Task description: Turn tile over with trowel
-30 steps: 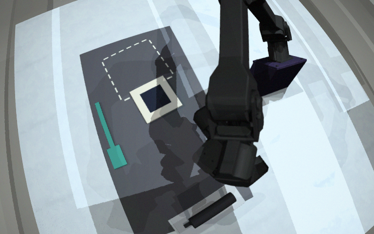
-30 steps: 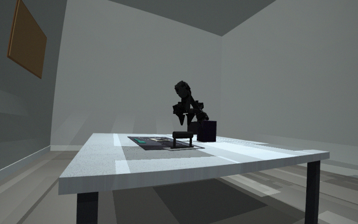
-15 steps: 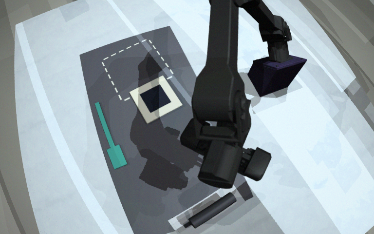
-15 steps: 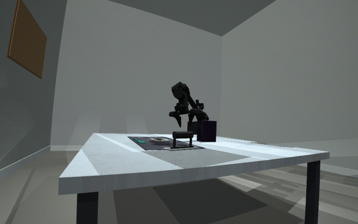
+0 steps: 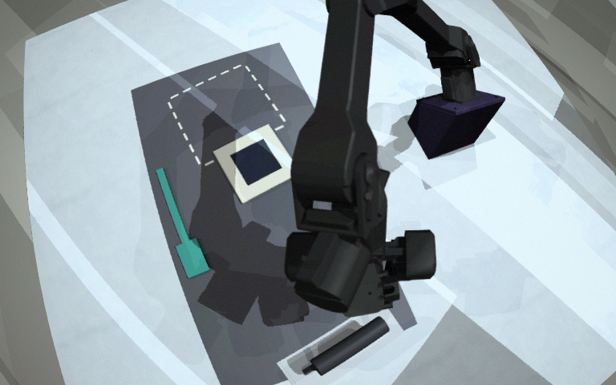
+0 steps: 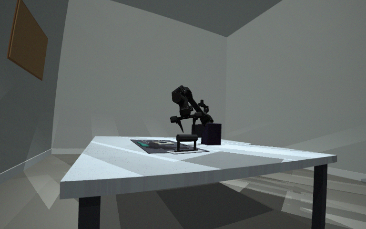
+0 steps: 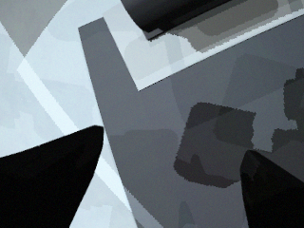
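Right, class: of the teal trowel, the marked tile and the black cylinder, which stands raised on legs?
The black cylinder; the other two lie flat on the mat.

Top: tile's (image 5: pixel 228 169) right corner hidden behind arm (image 5: pixel 347 77) | wrist: black cylinder (image 7: pixel 176 14) cut off
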`<action>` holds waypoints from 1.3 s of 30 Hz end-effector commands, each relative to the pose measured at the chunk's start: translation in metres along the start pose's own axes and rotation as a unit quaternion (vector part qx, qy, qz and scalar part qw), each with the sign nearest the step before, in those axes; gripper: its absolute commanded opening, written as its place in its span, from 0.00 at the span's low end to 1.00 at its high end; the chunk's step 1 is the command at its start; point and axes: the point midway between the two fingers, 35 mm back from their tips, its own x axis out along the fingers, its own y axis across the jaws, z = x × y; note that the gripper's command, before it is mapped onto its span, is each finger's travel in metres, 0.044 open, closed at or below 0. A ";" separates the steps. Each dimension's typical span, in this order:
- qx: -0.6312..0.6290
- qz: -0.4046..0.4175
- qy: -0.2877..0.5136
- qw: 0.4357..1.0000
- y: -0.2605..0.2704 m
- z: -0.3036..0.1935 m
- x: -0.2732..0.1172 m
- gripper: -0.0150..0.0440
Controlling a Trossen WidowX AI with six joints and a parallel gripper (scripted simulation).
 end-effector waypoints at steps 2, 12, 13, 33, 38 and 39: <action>-0.073 0.016 -0.013 0.997 -0.002 0.005 0.007 0.76; -0.228 0.035 -0.055 0.972 -0.007 0.016 0.013 0.76; -0.243 0.036 -0.060 0.968 -0.007 0.017 0.014 0.76; -0.529 0.017 -0.155 0.834 -0.020 0.038 0.022 0.76; -0.592 0.002 -0.178 0.786 -0.024 0.043 0.023 0.76; -0.604 -0.002 -0.182 0.776 -0.025 0.044 0.024 0.76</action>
